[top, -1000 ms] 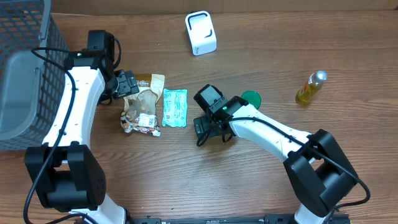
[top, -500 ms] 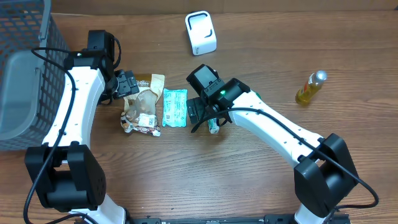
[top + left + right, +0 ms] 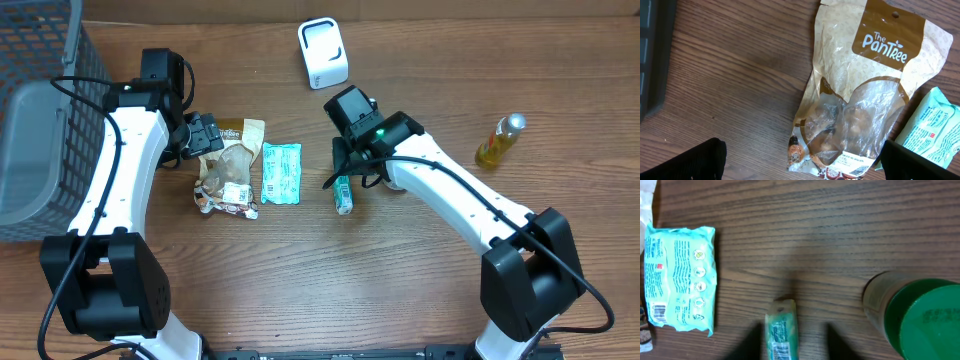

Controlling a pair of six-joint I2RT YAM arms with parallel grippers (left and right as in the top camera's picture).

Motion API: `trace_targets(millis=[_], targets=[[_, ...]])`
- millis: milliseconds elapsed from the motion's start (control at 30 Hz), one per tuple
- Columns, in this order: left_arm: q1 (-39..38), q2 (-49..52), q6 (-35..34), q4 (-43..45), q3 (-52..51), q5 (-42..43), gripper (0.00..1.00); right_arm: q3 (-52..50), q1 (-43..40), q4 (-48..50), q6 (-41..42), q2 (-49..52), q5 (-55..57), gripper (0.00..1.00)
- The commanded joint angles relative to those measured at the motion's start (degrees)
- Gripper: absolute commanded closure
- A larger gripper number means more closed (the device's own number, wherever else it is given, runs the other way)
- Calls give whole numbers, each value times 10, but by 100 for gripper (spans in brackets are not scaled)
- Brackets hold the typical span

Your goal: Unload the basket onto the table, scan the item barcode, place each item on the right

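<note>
The right gripper (image 3: 796, 342) hovers above the small green tube (image 3: 781, 330) lying on the table (image 3: 840, 220); blurred fingers (image 3: 755, 340) aren't pinching it. Grip mid-body, keep the barcode uncovered, then present it to the white box (image 3: 323, 52) (presumably the scanner).

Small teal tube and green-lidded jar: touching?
Apart. The right wrist view shows a strip of bare wooden table between the small teal tube and the green-lidded jar.
</note>
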Motion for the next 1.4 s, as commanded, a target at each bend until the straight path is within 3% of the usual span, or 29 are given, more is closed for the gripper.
trace_targets(millis=[0,433,1367], targets=[[2,6,-4,-1,-3,-5,0,11,2,-3,7,-9,-3,96],[2,6,-4,-1,-3,-5,0,-69,2,45,8,-9,-2,96],[2,6,-4,-1,-3,-5,0,-69,2,28,22,-7,-32,91]])
